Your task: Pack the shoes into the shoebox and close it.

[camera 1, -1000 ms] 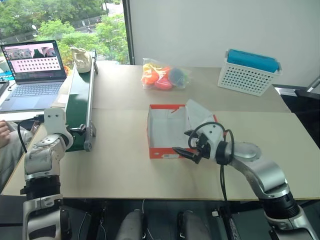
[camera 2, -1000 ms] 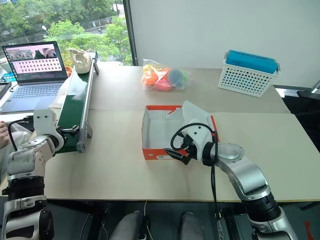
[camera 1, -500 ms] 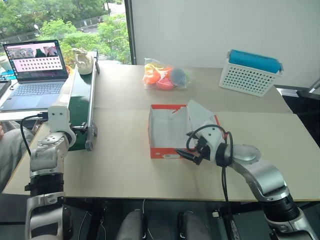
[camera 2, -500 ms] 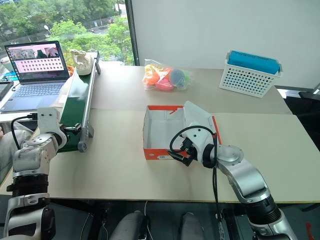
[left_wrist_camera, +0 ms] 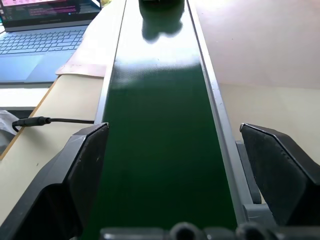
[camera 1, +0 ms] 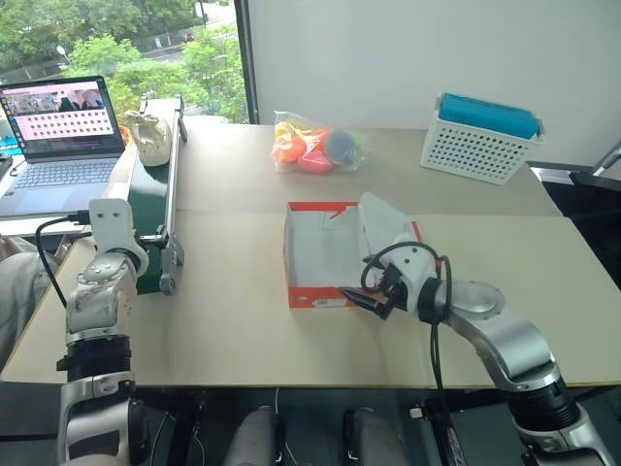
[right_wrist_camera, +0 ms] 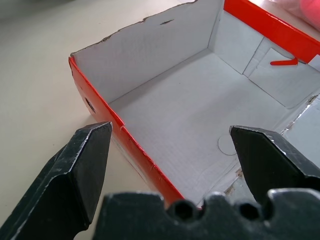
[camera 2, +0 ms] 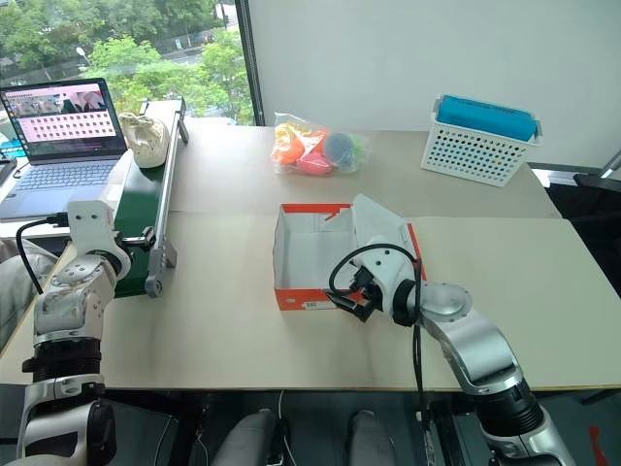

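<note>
Forward over the green belt [left_wrist_camera: 160,150] reaches the left tool [left_wrist_camera: 175,165], released; right tool [camera 1: 374,299], also released, hovers at the shoebox [camera 1: 325,254] rim.

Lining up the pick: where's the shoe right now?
In the left eye view, a shoe sits at the far end of the green conveyor, beside the laptop.

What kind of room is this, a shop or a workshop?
Probably a lab or test room by a window: a small conveyor belt runs along the table, a laptop sits beside it, and trees show outside.
</note>
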